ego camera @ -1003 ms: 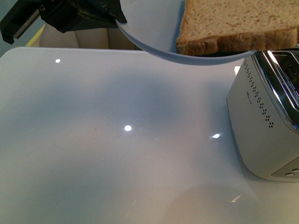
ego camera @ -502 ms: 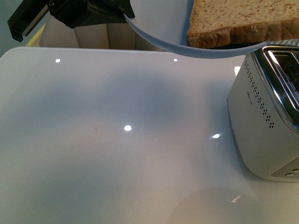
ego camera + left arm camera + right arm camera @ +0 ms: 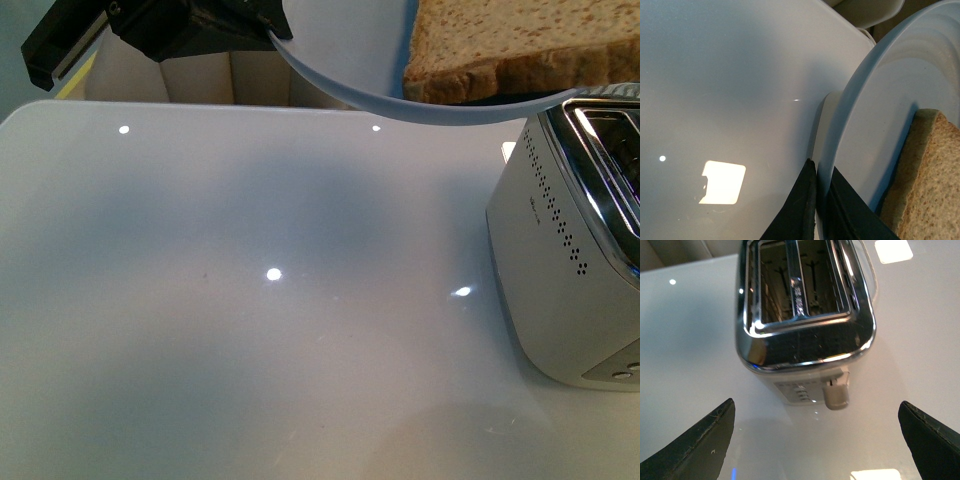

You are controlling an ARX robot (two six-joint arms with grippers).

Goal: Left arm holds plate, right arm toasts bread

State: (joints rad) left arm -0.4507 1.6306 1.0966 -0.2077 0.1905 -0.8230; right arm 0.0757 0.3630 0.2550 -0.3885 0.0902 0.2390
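Note:
The pale blue-white plate (image 3: 345, 70) hangs tilted above the far edge of the table, my left gripper (image 3: 268, 25) shut on its rim. In the left wrist view the two black fingers (image 3: 801, 210) pinch the plate (image 3: 875, 100) edge at my left gripper (image 3: 822, 172). The slice of brown bread (image 3: 530, 45) lies on the plate, its crust toward the camera; the bread (image 3: 930, 185) sits close to the clamped rim. My right gripper (image 3: 815, 440) is open above the toaster (image 3: 805, 315), nothing between its fingers. It does not show in the front view.
The white and chrome toaster (image 3: 570, 260) stands at the table's right side, its two slots empty and its lever (image 3: 836, 395) up. The glossy white table (image 3: 250, 300) spreads left of it. Pale furniture (image 3: 200, 80) stands behind the far edge.
Over the last second the left gripper moved the plate and bread slightly to the right. Since half a second ago they have barely moved.

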